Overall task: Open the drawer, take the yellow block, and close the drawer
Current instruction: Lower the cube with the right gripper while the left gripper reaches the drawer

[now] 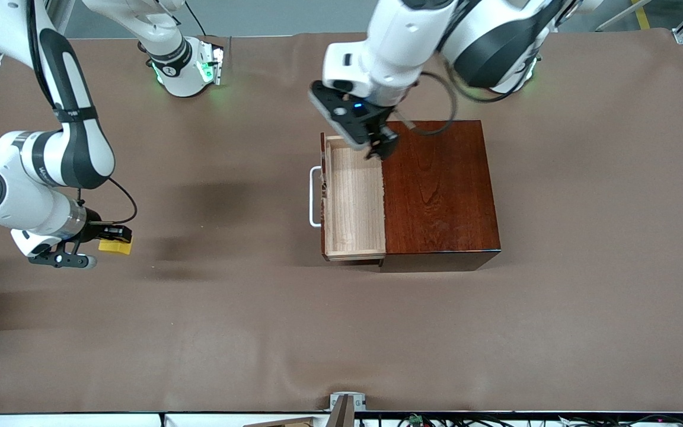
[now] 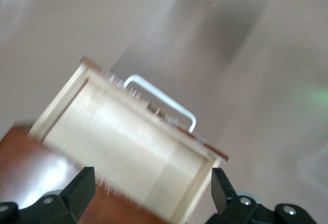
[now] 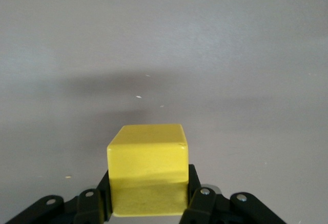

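My right gripper (image 1: pixel 108 242) is shut on the yellow block (image 1: pixel 116 246), a small bright cube held over the brown cloth toward the right arm's end of the table. In the right wrist view the yellow block (image 3: pixel 147 157) sits tight between the fingers (image 3: pixel 193 185) of the right gripper (image 3: pixel 148 185). The drawer (image 1: pixel 353 198) of the reddish-brown box (image 1: pixel 439 190) is pulled out, its pale inside bare and its white handle (image 1: pixel 315 197) pointing toward the right arm's end. My left gripper (image 1: pixel 380 147) hangs open over the drawer where it meets the box top; its fingers (image 2: pixel 82 187) are high above the drawer (image 2: pixel 128 142).
A brown cloth (image 1: pixel 229 332) covers the whole table, with some wrinkles near the front edge. The arms' bases (image 1: pixel 184 65) stand along the edge farthest from the front camera. A small bracket (image 1: pixel 346 403) sits at the table's front edge.
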Tool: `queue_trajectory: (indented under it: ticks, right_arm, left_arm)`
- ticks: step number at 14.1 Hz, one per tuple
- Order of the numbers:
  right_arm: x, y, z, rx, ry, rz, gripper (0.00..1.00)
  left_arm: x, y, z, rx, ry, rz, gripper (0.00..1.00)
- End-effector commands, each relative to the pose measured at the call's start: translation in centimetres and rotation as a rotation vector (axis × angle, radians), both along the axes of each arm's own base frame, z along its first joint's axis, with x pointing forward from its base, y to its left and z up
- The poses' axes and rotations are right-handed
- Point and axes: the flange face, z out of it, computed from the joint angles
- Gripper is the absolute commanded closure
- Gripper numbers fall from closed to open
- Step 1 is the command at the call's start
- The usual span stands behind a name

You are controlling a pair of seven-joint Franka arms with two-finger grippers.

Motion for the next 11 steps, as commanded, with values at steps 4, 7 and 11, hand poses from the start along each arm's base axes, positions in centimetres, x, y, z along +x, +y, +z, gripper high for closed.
queue_trajectory:
  ticks: [4, 7, 11]
  right_arm:
    - [-0.1, -1.0, -3.5, 0.001, 0.013, 0.033, 1.0]
    - [-0.6, -1.4, -5.7, 0.005, 0.028, 0.021, 1.0]
    - [-3.4, -1.1, -10.2, -0.004, -0.041, 0.0, 1.0]
  left_arm:
    - [2.9, -5.4, -7.9, -0.118, -0.073, -0.226, 0.0]
    - [2.2, -7.8, -12.6, -0.041, -0.175, -0.355, 0.0]
    - [0.5, -10.3, -17.0, 0.058, -0.223, -0.458, 0.0]
